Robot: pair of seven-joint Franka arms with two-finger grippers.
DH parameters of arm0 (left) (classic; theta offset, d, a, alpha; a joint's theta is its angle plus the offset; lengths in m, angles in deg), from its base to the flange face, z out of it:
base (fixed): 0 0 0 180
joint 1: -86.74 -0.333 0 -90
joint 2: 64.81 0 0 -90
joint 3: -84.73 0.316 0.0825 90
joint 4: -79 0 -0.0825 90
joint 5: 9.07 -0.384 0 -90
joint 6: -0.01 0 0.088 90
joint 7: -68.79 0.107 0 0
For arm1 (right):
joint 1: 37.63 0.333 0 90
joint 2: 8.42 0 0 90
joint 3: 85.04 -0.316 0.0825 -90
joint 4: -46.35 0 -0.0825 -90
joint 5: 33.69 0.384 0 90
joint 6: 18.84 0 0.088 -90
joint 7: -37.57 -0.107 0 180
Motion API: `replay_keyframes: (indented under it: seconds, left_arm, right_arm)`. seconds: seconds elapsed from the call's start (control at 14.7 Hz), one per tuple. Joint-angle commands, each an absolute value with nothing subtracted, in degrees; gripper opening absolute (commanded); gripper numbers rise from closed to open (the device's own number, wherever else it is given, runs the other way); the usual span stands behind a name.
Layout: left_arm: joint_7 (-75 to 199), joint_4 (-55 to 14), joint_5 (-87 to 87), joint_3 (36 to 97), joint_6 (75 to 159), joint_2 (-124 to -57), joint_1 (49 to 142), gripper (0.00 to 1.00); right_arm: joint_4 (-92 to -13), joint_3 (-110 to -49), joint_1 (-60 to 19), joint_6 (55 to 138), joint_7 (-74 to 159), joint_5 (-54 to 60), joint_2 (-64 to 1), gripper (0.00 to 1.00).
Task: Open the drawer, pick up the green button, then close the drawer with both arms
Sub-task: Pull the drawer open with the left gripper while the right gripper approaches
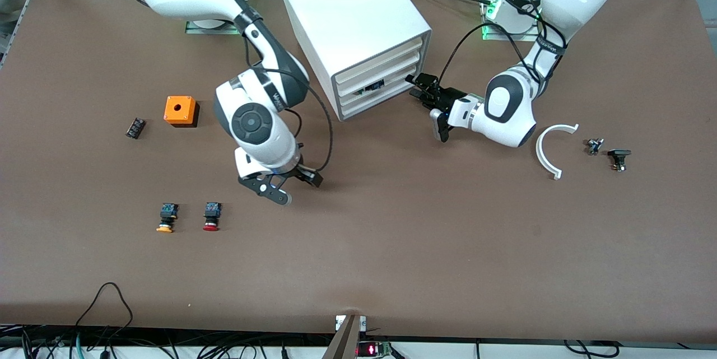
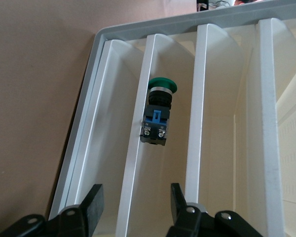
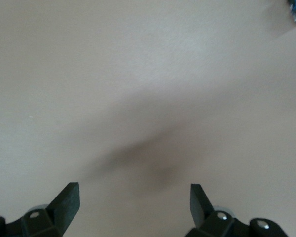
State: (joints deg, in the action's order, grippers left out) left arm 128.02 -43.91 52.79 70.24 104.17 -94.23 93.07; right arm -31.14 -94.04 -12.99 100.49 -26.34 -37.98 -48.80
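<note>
The white cabinet (image 1: 347,17) stands at the robots' edge of the table, its four drawers all pushed in. The green-capped button (image 2: 158,114) lies in one drawer (image 2: 135,163), just inside its cream front strip. In the front view it is only a dark speck (image 1: 372,88) in the cabinet's front. My left gripper (image 1: 414,86) is open at the cabinet's front. In the left wrist view (image 2: 133,200) its fingers straddle that strip without touching it. My right gripper (image 1: 299,188) is open and empty over bare table; it also shows in the right wrist view (image 3: 133,197).
A yellow-capped button (image 1: 166,218) and a red-capped button (image 1: 212,217) lie toward the right arm's end, with an orange box (image 1: 180,110) and a small black part (image 1: 135,127) farther back. A white curved piece (image 1: 552,149) and two small parts (image 1: 608,153) lie toward the left arm's end.
</note>
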Motion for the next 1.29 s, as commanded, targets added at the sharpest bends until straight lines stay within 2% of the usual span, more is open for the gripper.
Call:
replay_keyframes:
  seconds: [0.0, 0.2, 0.41, 0.68, 1.22]
  left_arm:
    - [131.3, -44.6, 56.0, 68.9, 105.9, -95.7, 93.5, 0.62]
    - [132.7, -45.4, 58.1, 67.5, 107.9, -97.0, 93.6, 0.59]
    - [134.6, -45.7, 58.3, 67.2, 107.9, -97.8, 94.4, 0.45]
    - [135.6, -45.7, 58.9, 67.2, 108.3, -98.6, 94.5, 0.00]
    - [134.6, -43.3, 58.4, 67.8, 108.1, -98.3, 93.3, 0.00]
  right_arm:
    - [-22.9, -93.8, -11.0, 98.2, -34.5, -38.9, -53.8, 0.99]
    - [-15.4, -93.8, -10.1, 94.9, -40.8, -38.9, -58.2, 0.99]
    - [-12.7, -93.8, -10.0, 95.1, -43.4, -38.5, -59.7, 0.99]
    - [-9.1, -94.1, -9.9, 95.8, -47.2, -38.3, -61.9, 0.99]
    - [-7.2, -92.9, -8.3, 95.8, -46.6, -38.8, -63.5, 0.99]
